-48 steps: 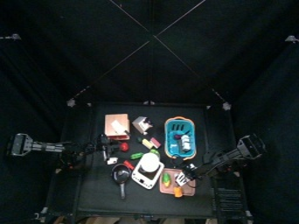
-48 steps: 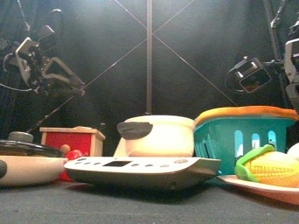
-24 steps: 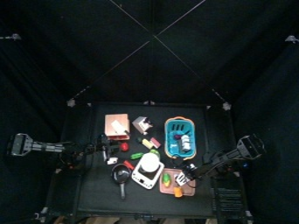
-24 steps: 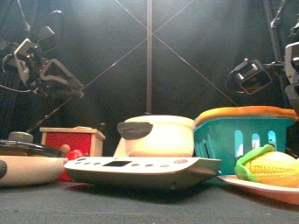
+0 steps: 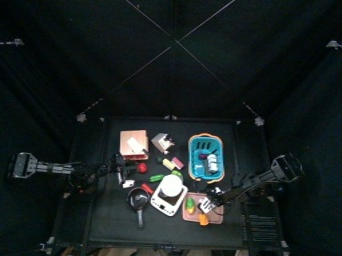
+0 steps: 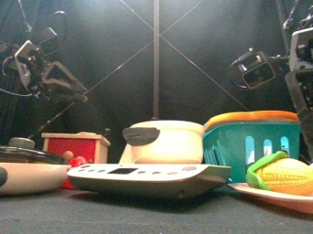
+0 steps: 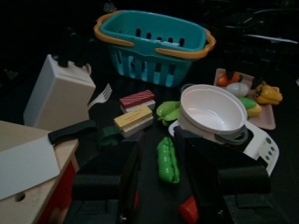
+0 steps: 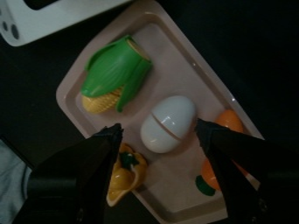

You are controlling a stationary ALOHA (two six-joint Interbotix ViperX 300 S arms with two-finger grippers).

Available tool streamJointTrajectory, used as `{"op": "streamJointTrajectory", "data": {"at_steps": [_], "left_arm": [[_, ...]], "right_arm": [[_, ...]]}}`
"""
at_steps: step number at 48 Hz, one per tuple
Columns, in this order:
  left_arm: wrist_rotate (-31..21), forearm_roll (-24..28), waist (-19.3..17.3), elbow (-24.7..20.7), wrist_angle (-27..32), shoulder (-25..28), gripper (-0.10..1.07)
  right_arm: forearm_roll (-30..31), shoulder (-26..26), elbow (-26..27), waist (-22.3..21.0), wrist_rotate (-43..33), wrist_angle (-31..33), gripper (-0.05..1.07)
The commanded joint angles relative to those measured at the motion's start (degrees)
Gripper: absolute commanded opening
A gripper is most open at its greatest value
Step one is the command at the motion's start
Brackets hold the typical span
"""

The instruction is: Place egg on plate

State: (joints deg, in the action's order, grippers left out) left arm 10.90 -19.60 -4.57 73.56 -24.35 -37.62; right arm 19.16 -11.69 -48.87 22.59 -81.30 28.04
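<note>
Egg [image 8: 169,122], white and oval with a faint seam across its middle, lies on the plate [image 8: 198,70], a pale squarish dish with rounded corners. Its long axis runs slantwise, roughly in line with the ear of corn [image 8: 114,77] just beside it, and nothing grips it. Small orange and yellow food pieces also share the dish. The right gripper [image 8: 166,147] hangs directly above the egg with its two black jaws spread wide, one on each side of it and clear of it. In the front view this arm is raised high at the right, above the teal basket [image 6: 258,143]. In the top view it reaches in from the right to the table's front right corner, where the dish sits. The left gripper [image 7: 173,180] rests well apart over the table's left side, angled down toward a white bowl [image 7: 214,108] and a green pod [image 7: 167,161]; its jaws stand apart, holding nothing.
</note>
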Motion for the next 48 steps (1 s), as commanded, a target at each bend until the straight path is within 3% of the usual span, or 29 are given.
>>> {"op": "streamJointTrajectory", "data": {"at_steps": [1, 10, 34, 41, 48], "left_arm": [[0.00, 0.00, 0.09, -0.62, -0.26, 0.00, 0.75], [0.09, 0.00, -0.18, -0.70, -0.18, 0.00, 0.75], [-0.09, 0.00, -0.26, -0.44, 0.26, 0.00, 0.75], [0.00, 0.00, -0.26, -0.44, 0.79, 0.00, 0.75], [0.26, 0.00, -0.44, -0.26, 0.79, 0.00, 0.75]], "right_arm": [[2.02, -0.70, 2.55, -0.44, 0.09, -0.09, 0.98], [4.75, -0.70, 5.19, -1.05, 0.18, 0.09, 0.98], [7.21, 1.41, 6.15, -3.08, 0.18, 0.00, 0.98], [11.87, 1.23, 7.47, -3.69, 0.18, -0.18, 0.98], [20.57, 0.97, 8.96, -4.13, 0.18, -0.26, 0.98]]}}
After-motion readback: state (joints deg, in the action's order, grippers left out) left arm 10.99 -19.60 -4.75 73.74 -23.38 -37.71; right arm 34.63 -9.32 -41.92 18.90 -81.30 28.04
